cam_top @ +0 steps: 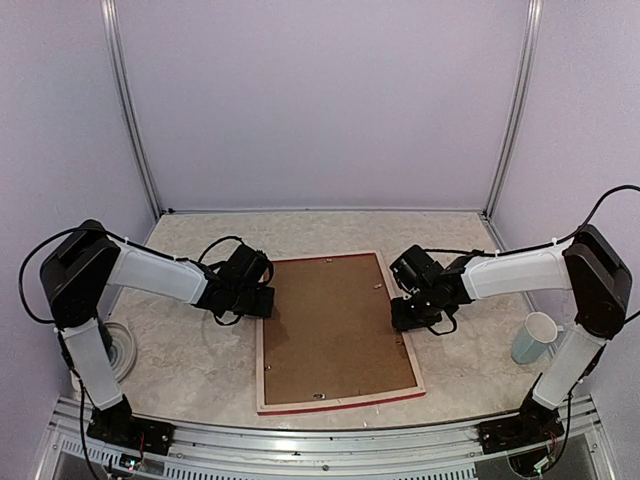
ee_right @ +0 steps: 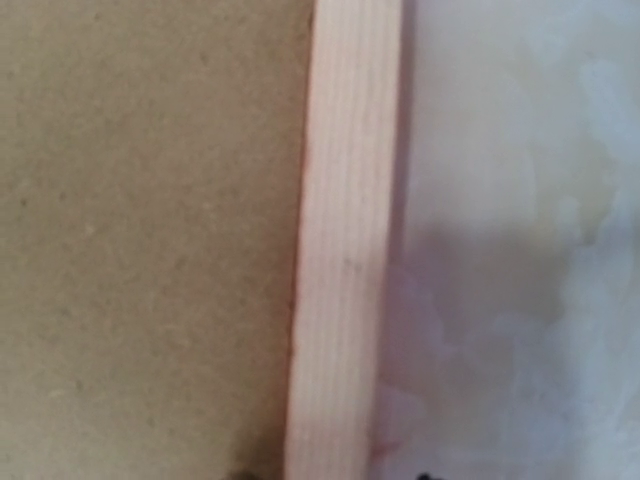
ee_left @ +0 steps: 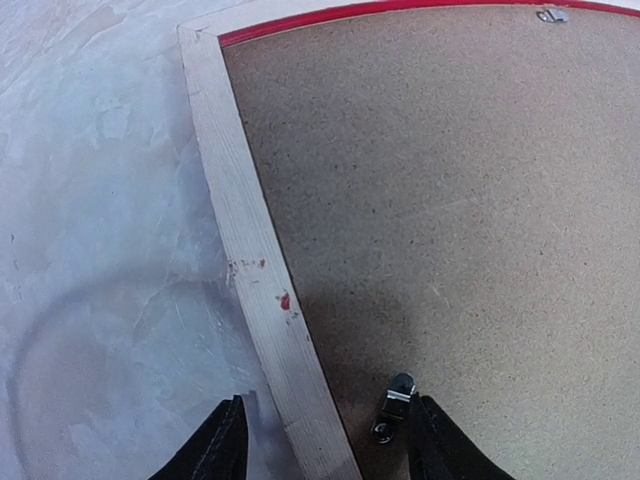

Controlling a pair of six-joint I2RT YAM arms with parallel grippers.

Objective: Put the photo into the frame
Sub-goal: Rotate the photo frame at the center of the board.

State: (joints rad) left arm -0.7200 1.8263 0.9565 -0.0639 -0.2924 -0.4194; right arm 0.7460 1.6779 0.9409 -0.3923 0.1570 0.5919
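- Frames: I am counting one frame [cam_top: 259, 350], lying face down mid-table, one brown backing board [cam_top: 335, 325] filling it, one mug [cam_top: 535, 337] and one white round object [cam_top: 118, 350].
- I am reaching in with two grippers: left gripper [cam_top: 264, 300] at the frame's left rail, right gripper [cam_top: 402, 315] at its right rail.
- Only my left wrist camera is showing my fingers [ee_left: 222, 445]: they are standing wide, straddling the pale rail, one metal clip [ee_left: 394, 405] just inside.
- My right wrist camera is giving blurred rail and board; I cannot tell that grip.
- From above, my arms are covering parts of both side rails.
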